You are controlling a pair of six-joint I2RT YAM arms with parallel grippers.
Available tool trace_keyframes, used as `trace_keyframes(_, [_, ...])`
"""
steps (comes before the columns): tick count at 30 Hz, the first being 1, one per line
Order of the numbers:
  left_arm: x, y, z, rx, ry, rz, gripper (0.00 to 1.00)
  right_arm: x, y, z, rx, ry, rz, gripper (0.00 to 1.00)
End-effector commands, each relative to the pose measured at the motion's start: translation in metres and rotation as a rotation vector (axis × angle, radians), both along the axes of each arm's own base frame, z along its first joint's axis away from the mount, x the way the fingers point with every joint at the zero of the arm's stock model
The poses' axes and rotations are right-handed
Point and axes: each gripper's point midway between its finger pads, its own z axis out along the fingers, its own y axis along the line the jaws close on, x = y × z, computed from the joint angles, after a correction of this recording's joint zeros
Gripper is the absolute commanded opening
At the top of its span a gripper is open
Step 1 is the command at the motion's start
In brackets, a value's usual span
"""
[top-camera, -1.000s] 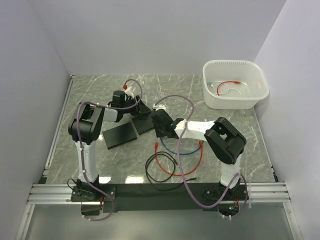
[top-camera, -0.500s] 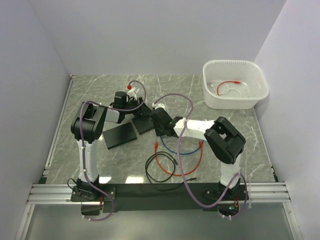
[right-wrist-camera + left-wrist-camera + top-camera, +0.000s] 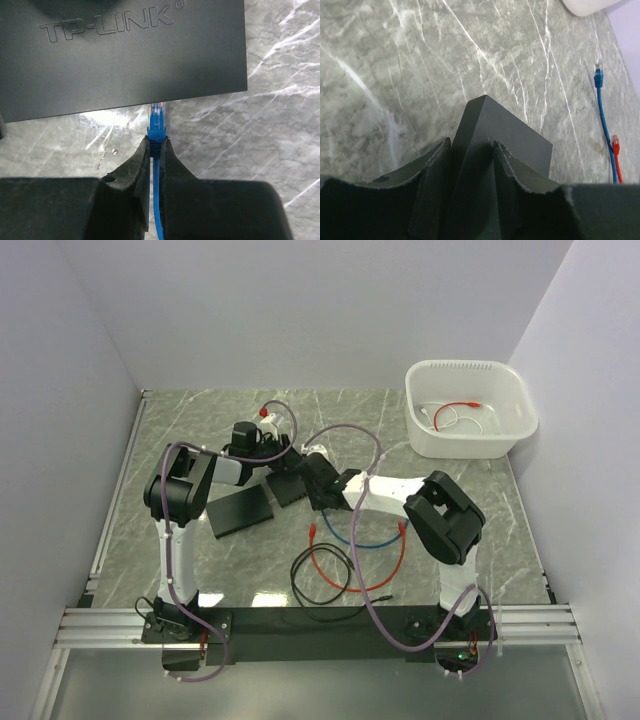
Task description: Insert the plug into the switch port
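The right gripper (image 3: 156,150) pinches the blue cable (image 3: 158,215) just behind its plug (image 3: 156,117), whose tip sits at the switch's (image 3: 125,55) 6 o'clock edge. The left gripper (image 3: 470,172) is clamped on the switch's corner.

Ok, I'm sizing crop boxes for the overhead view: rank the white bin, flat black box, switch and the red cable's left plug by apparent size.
1. white bin
2. flat black box
3. switch, partly hidden, so its rank against the box is unsure
4. red cable's left plug
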Motion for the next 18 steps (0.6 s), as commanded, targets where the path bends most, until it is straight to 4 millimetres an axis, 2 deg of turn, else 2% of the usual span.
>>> trace_keyframes(1, [-0.030,-0.009,-0.046,0.086,0.103,-0.064,0.44,0.032,0.016,0.028,0.036,-0.121,-0.018,0.00])
trace_keyframes(7, [-0.039,-0.012,-0.049,0.091,0.094,-0.095,0.43,0.045,0.017,0.041,0.001,-0.166,-0.018,0.00])
trace_keyframes(11, [-0.041,-0.013,-0.050,0.097,0.086,-0.104,0.39,0.054,0.020,0.050,-0.009,-0.193,-0.015,0.00])
trace_keyframes(18, [-0.042,-0.014,-0.054,0.096,0.102,-0.118,0.32,0.066,0.023,0.043,-0.047,-0.207,-0.011,0.00])
